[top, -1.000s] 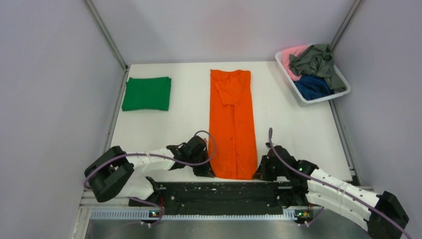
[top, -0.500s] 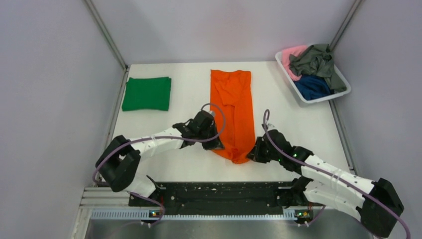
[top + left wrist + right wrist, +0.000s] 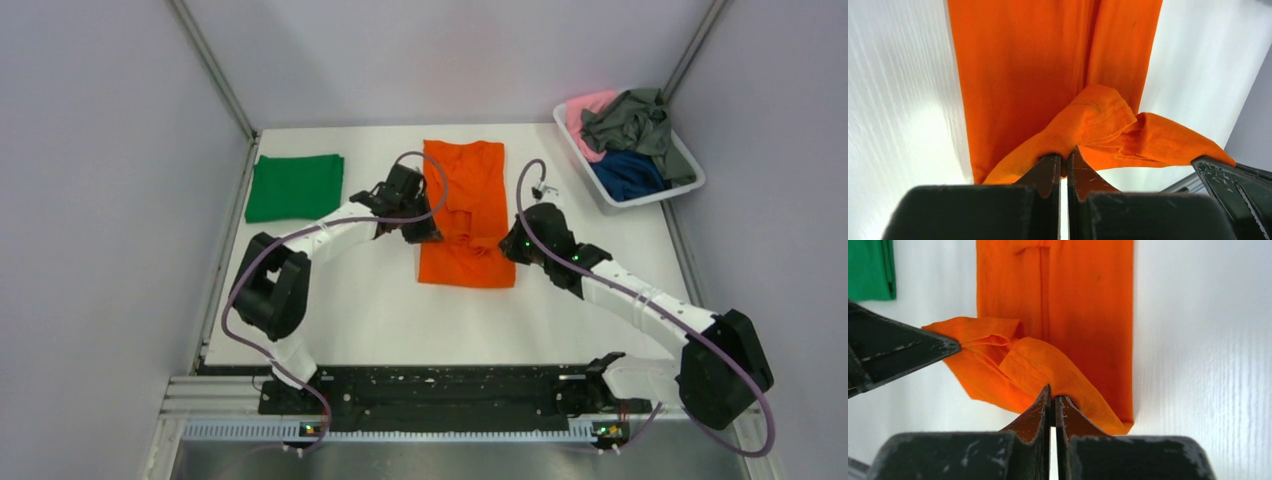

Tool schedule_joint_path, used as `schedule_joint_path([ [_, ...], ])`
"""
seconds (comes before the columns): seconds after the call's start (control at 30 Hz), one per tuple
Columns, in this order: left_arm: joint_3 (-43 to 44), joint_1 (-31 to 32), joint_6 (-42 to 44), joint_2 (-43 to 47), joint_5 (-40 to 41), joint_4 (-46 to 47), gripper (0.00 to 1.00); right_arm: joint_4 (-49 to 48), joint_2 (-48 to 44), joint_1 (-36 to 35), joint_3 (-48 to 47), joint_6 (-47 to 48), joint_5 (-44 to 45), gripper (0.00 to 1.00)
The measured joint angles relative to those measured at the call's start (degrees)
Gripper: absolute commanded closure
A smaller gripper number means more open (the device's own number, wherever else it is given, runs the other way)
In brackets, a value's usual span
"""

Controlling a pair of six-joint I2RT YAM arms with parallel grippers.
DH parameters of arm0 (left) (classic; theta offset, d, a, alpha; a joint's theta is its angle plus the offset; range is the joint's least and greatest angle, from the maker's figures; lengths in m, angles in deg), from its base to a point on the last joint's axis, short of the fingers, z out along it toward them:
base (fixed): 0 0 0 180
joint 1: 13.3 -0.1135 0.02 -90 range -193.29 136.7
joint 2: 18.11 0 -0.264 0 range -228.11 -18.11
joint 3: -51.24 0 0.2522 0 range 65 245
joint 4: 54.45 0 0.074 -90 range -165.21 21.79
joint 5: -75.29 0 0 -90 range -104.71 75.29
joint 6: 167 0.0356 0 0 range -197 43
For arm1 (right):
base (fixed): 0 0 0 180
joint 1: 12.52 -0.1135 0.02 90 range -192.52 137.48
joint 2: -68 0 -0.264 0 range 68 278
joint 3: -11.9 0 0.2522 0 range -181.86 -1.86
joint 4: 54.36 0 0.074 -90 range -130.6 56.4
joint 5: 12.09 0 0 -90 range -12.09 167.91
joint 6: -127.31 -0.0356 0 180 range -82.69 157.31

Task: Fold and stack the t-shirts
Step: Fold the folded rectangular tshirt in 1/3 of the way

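Observation:
The orange t-shirt (image 3: 466, 215) lies in the middle of the table, its near part lifted and partly folded back. My left gripper (image 3: 425, 232) is shut on its left hem corner, seen in the left wrist view (image 3: 1083, 125). My right gripper (image 3: 510, 248) is shut on the right hem corner, seen in the right wrist view (image 3: 1048, 360). Both hold the hem a little above the cloth. A folded green t-shirt (image 3: 296, 187) lies at the far left. Grey-green (image 3: 630, 120), navy blue (image 3: 628, 173) and pink (image 3: 583, 110) t-shirts lie in the basket.
The white plastic basket (image 3: 690, 162) stands at the far right corner of the table. Grey walls close in the left, back and right sides. The black rail (image 3: 440, 390) with the arm bases runs along the near edge.
Both grippers have carried the orange t-shirt's near hem away from the table's near edge toward the back, folding the shirt over itself. The shirt now covers about two thirds of its earlier length.

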Motion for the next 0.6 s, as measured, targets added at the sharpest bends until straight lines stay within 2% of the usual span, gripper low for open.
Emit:
schedule_joint_path([
  [0.3, 11.0, -3.0, 4.3, -7.4, 0.5, -4.4, 1.00, -4.5, 7.4, 6.8, -3.8, 3.5, 0.1, 1.00],
  [0.6, 15.6, -4.7, 7.1, -12.3, 1.4, -7.1, 1.00, -7.6, 16.1, 9.6, -8.9, 7.0, -3.5, 1.00],
])
